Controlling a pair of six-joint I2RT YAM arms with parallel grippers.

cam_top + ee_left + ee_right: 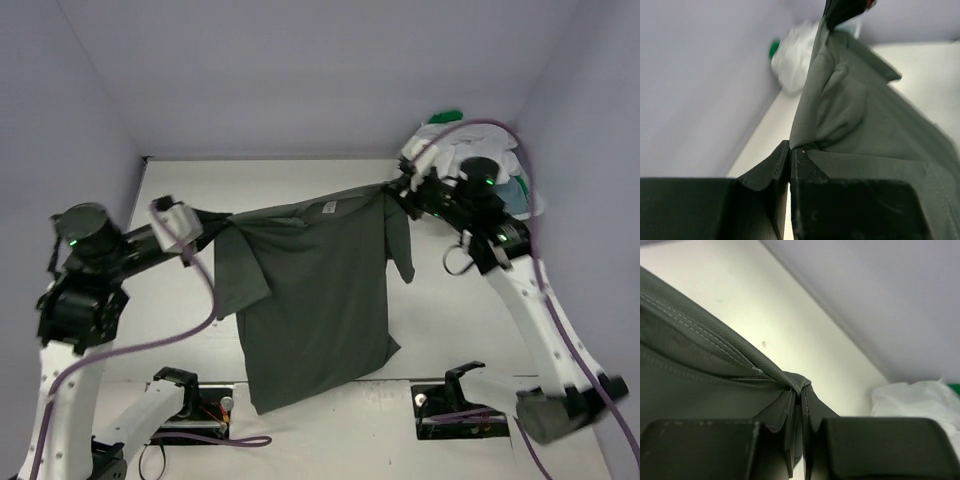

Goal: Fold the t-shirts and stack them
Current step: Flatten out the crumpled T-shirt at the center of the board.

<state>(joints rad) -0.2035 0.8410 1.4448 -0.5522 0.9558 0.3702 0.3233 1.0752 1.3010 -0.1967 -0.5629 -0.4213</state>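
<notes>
Dark grey short-sleeved cloth t-shirt [310, 300] is hanging spread out in the air between the two arms, over the middle of the pale matte table [300, 175]. Its hem is dangling toward the near edge, between the arm bases.

I am seeing the top edge stretching almost taut from shoulder to shoulder, with a small pale neck label [328, 207] showing near the collar. Both sleeves are drooping loosely at the sides. The body is falling in a slightly skewed panel with soft vertical folds. In the wrist views the fabric is reading as a fine pin-holed knit, with double-stitched seams running along the edge.

The left gripper [215, 225] is pinching one shoulder, its black angular fingers pressing together with cloth bunching out just above them. The right gripper [398, 190] is clamping the other shoulder the same way, a small puckered fold poking up from between its closed fingers.

Out in the far right corner, crumpled white cloth [490, 150] is lying in a heap behind the right arm, with a patch of bright green cloth [445, 117] peeking over it. Smooth lavender-grey walls [300, 80] are closing in the table on three sides.
</notes>
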